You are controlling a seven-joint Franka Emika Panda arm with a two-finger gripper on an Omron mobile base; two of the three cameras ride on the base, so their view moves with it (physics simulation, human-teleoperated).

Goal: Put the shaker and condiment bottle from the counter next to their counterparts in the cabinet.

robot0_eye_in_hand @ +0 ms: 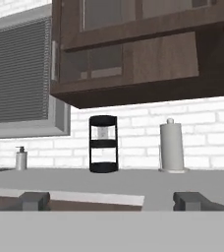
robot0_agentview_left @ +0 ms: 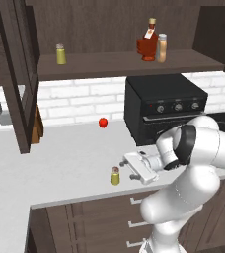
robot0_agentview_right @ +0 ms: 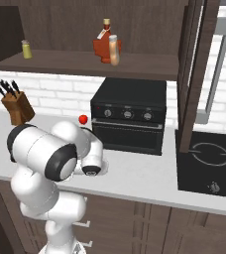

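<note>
Our gripper (robot0_agentview_left: 127, 168) hangs low over the desk (robot0_agentview_left: 60, 163), fingers spread wide and holding nothing. The shaker (robot0_agentview_left: 115, 176) stands upright on the desk just beside the fingertips, slightly toward the front edge. The condiment bottle (robot0_agentview_left: 162, 48) already sits beside the red bottle (robot0_agentview_left: 148, 42) in the cabinet (robot0_agentview_left: 109, 64).

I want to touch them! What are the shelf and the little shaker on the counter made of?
The shelf looks like dark brown wood, matte, with faint grain streaks. The shaker on the counter looks like yellowish plastic or glass with a dull grey-brown cap; the picture is too coarse to tell which.
</note>
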